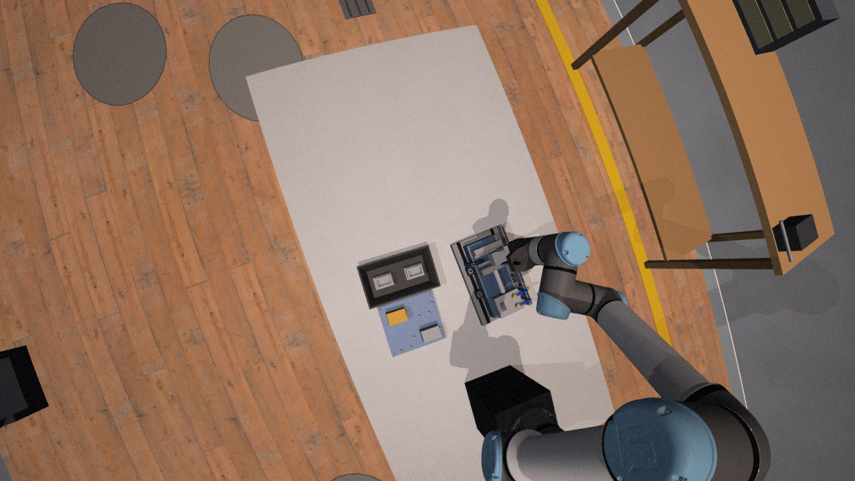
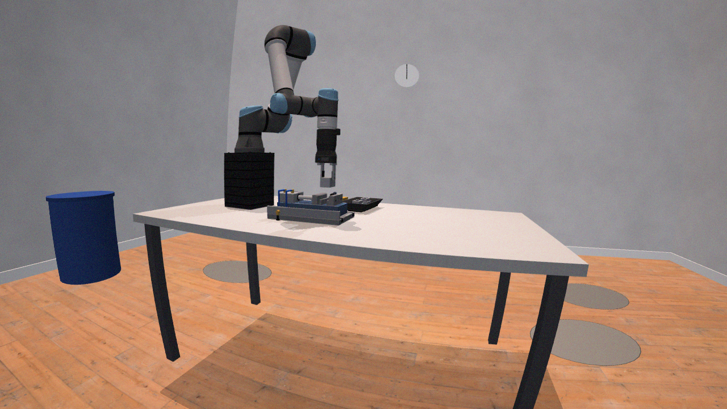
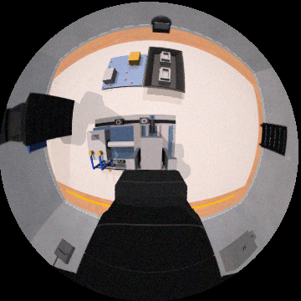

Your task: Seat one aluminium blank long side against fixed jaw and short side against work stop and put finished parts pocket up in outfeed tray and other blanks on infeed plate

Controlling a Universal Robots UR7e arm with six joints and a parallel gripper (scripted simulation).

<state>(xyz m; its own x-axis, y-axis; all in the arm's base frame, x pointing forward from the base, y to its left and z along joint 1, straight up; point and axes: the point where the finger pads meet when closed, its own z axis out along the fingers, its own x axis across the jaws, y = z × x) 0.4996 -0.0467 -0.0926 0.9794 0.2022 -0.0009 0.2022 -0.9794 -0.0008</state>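
My gripper is shut on a grey aluminium blank and holds it in the air above the vise, clear of its jaws. The wrist view looks down past the blank onto the vise's opening. The blue infeed plate carries a brass blank and another aluminium blank, both lying flat. The dark outfeed tray holds two finished parts, pockets up.
The vise's blue hoses are at its end nearer my base. My black pedestal stands on the table behind the vise. A blue barrel stands on the floor to the left of the table.
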